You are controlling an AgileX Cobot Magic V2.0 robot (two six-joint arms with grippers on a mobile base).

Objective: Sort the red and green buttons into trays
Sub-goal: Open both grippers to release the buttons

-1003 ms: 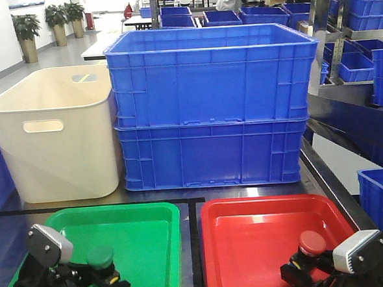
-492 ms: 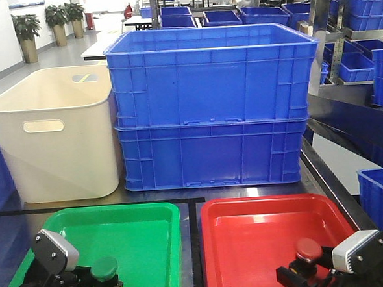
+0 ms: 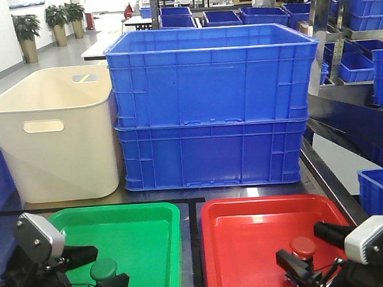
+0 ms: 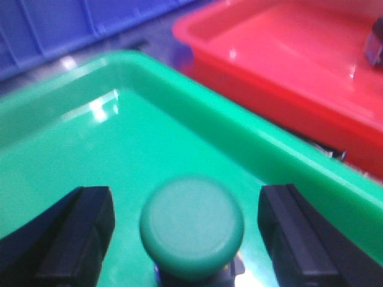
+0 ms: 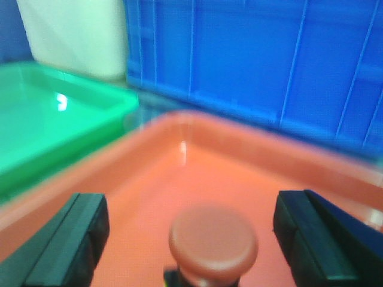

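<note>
The green button [image 3: 103, 270] [image 4: 191, 224] stands upright in the green tray [image 3: 138, 231] [image 4: 72, 149], near its front. My left gripper [image 3: 95, 273] [image 4: 188, 233] is open, one finger on each side of the cap with a gap on both sides. On the right, the red button [image 3: 303, 246] [image 5: 212, 239] stands in the red tray [image 3: 249, 231] [image 5: 179, 173]. My right gripper [image 3: 312, 250] [image 5: 194, 242] is open around it, and its fingers [image 5: 66, 245] stand well apart from the cap.
Two stacked deep blue bins [image 3: 208, 103] and a cream tub [image 3: 54, 132] stand directly behind the trays. Shelving with more blue bins [image 3: 375, 61] runs along the right side. A dark strip of table separates the two trays.
Both buttons have gone from being held to standing free on their tray floors. Both grippers have opened and let go, and the fingers now stand apart from the caps.
</note>
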